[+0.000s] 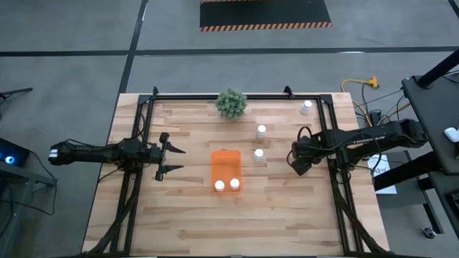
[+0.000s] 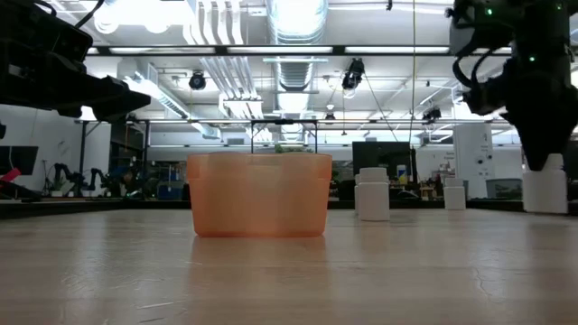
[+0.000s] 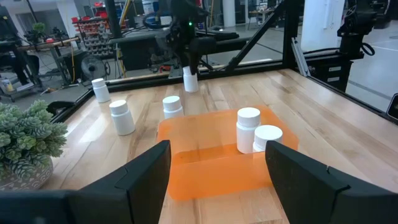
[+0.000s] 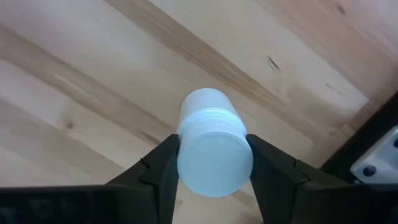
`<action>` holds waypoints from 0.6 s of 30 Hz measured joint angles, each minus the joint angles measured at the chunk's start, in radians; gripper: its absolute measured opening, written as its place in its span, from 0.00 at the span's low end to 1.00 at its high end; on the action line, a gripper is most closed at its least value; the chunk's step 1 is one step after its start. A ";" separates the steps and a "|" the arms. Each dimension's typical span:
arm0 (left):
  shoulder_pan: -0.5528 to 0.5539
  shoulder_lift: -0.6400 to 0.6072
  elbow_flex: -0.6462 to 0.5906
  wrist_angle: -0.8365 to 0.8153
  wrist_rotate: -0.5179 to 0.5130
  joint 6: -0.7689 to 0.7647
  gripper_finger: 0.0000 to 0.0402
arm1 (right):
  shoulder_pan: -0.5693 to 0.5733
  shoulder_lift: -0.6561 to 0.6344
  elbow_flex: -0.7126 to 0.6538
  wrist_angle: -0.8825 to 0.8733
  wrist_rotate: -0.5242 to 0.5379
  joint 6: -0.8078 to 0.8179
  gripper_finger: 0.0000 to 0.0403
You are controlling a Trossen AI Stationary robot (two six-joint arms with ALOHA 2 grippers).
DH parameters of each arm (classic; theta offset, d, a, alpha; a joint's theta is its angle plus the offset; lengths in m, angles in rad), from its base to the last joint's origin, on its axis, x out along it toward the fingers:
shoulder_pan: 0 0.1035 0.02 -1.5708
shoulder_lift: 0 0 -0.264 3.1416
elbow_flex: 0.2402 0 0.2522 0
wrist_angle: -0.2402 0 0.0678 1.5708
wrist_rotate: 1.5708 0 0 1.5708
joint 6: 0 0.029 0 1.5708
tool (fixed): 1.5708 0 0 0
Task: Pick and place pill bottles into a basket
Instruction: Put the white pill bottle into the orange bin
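Two bottles (image 1: 227, 185) sit in basket (image 1: 226, 161). Right gripper (image 4: 213, 163) pinches a bottle (image 4: 211, 146) at the cap; may slip. Left gripper (image 1: 174, 159) spread, idle.

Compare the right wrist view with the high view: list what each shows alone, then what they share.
Only the right wrist view: the right end effector shut on a pill bottle, a finger pressed against each side of the cap.

Only the high view: the orange basket holding two bottles, three loose bottles standing on the table, the green plant, and the left end effector open beside the basket.

Both: the wooden table and the right arm's end.
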 joint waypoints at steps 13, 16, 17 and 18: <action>0.000 -0.002 0.000 0.000 0.000 0.000 0.61 | 0.004 0.005 0.218 -0.088 -0.006 -0.043 0.37; 0.000 -0.001 0.000 0.000 0.000 0.000 0.61 | 0.004 0.021 0.283 -0.152 -0.006 -0.044 0.37; 0.000 -0.001 0.000 0.000 0.000 0.000 0.61 | 0.004 0.030 0.306 -0.169 -0.006 -0.048 0.37; 0.000 -0.002 0.000 0.000 0.000 0.000 0.61 | 0.005 0.038 0.328 -0.185 -0.006 -0.053 0.37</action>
